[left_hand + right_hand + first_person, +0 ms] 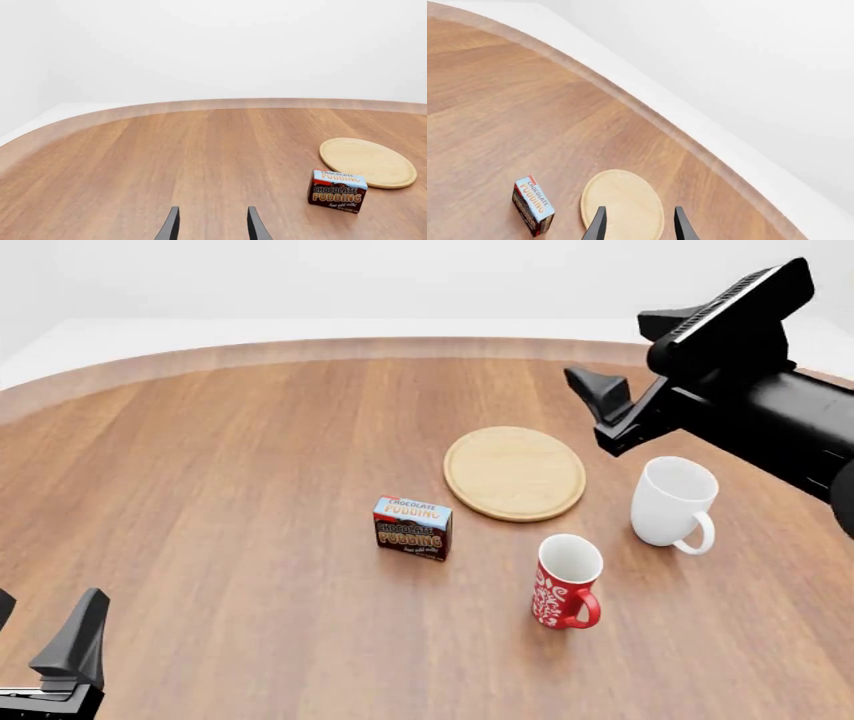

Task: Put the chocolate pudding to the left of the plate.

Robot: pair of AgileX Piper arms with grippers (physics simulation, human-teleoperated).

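Note:
The chocolate pudding (pixel 412 527) carton stands upright on the wooden table, just off the front-left rim of the plate (pixel 514 472), a flat light-wood disc. My left gripper (pixel 40 625) is low at the near left corner, far from both, open and holding nothing. My right gripper (pixel 595 410) hovers high, above and right of the plate, also open and holding nothing. In the left wrist view the pudding (pixel 337 191) and plate (pixel 367 162) lie well off to one side of the open gripper (pixel 212 226). In the right wrist view the open gripper (pixel 639 223) hangs over the plate (pixel 620 196), with the pudding (pixel 532 205) beside it.
A white mug (pixel 674 502) stands right of the plate, under the right arm. A red patterned mug (pixel 567 580) stands in front of the plate, right of the carton. The table's curved far edge (pixel 400 345) runs across the back.

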